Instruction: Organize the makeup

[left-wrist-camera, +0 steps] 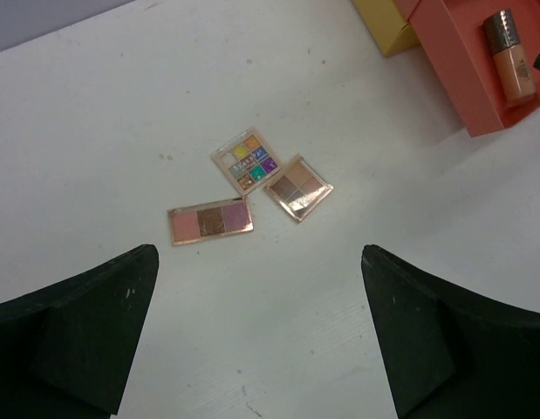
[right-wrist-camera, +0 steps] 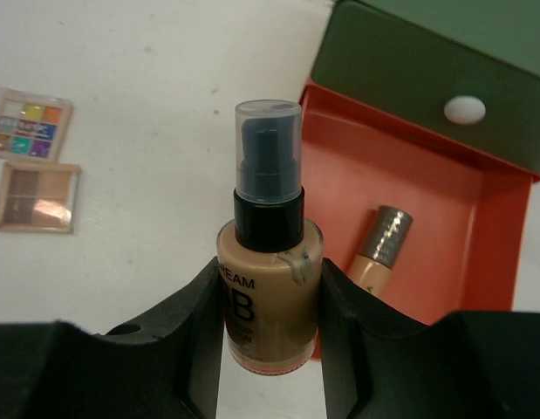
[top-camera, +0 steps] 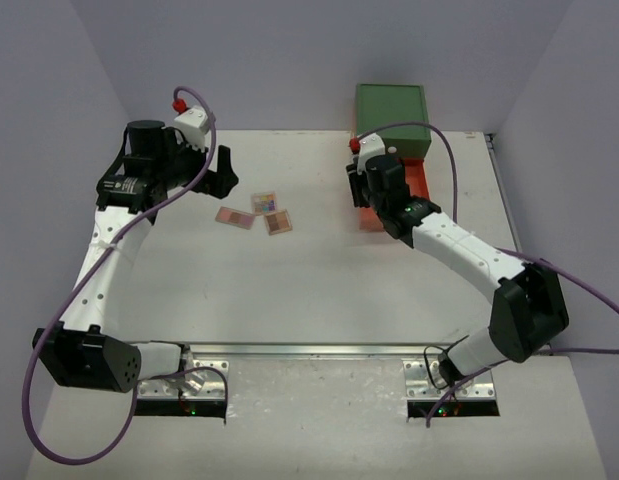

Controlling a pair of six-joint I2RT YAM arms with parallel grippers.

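Observation:
Three flat palettes lie together mid-table: a pink one [left-wrist-camera: 211, 222], a multicolour one [left-wrist-camera: 245, 160] and a brown one [left-wrist-camera: 298, 187]. My left gripper [left-wrist-camera: 259, 260] hovers just short of them, jaws wide open and nothing between them. The right gripper [right-wrist-camera: 270, 272] is shut on a tan foundation bottle [right-wrist-camera: 270, 301] with a black pump and clear cap, held upright at the left edge of the pulled-out orange drawer [right-wrist-camera: 444, 188]. A small tan tube with a silver cap [right-wrist-camera: 380, 249] lies inside that drawer. In the top view the palettes [top-camera: 259, 213] sit between the two arms.
The green drawer chest [top-camera: 391, 110] stands at the back right, with its white knob [right-wrist-camera: 464, 109] over the open orange drawer. A yellow corner of the chest [left-wrist-camera: 385, 26] shows in the left wrist view. Purple cables loop over both arms.

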